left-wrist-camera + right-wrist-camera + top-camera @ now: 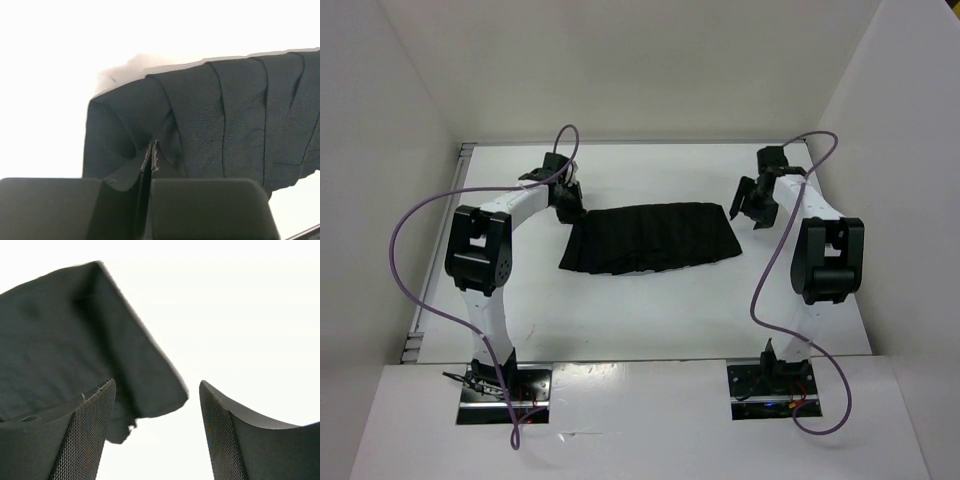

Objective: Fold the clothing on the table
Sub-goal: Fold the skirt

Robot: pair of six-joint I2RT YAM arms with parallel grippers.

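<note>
The left gripper [151, 150] pinches a fold of the black pleated skirt [650, 238]; the right gripper [157, 385] stands with jaws spread, the skirt's corner just ahead.

My overhead camera shows the enclosure in even, bright white light. The bench [650, 310] gleams, with a strip of glare along its near edge and barely any shadow. Both wrist cameras burn the bench out to blank white. The skirt [240, 115] shows a crisp weave at the left wrist. At the right wrist it is soft and smeared, though the right fingers [85, 440] are sharp.
</note>
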